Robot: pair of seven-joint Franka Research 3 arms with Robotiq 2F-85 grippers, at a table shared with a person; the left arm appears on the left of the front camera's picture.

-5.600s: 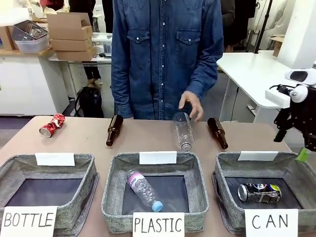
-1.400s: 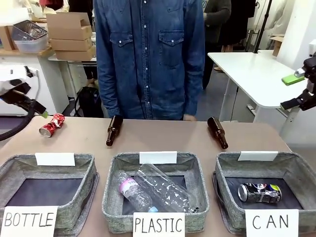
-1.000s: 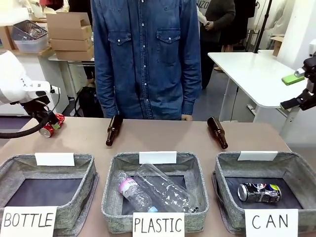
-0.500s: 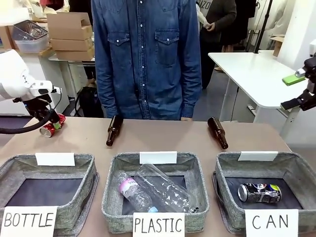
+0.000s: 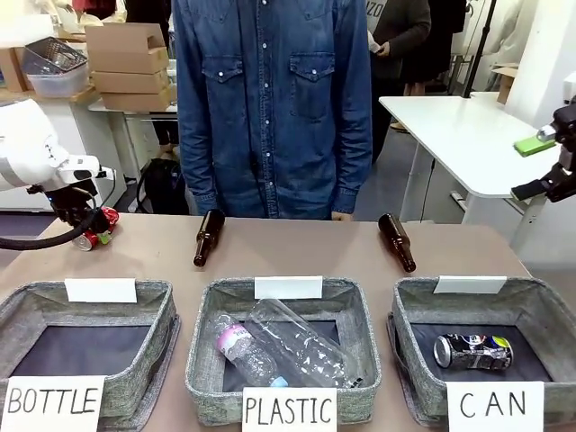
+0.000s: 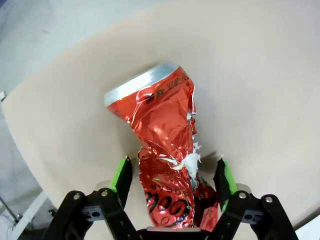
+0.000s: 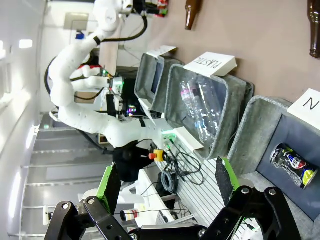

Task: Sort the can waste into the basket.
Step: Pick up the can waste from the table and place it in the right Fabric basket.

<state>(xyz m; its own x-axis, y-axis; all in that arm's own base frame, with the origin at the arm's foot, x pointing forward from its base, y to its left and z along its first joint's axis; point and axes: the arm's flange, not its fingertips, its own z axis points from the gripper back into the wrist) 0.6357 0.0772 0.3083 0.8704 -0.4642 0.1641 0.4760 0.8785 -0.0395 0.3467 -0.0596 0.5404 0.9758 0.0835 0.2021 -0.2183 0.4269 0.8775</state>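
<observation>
Can (image 6: 165, 135), red and crushed, lies on the worktop (image 6: 260, 75) at upper left of the front view. Its long axis points straight out between the spread left jaws, which flank its near end. Right jaws, also spread, hang at the right edge, high above the basket (image 5: 538, 306).

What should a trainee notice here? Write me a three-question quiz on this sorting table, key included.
1. True or false: the dark printed metal can lies inside the grey woven fabric basket marked CAN.
2. Pick one: the open left gripper straddles A. a brown glass bottle; B. the crushed red-and-silver metal can; C. nothing at all.
3. Fill in: the grey woven bin marked PLASTIC holds ___ clear plastic bottles.
Key: 1 true; 2 B; 3 two.
</observation>
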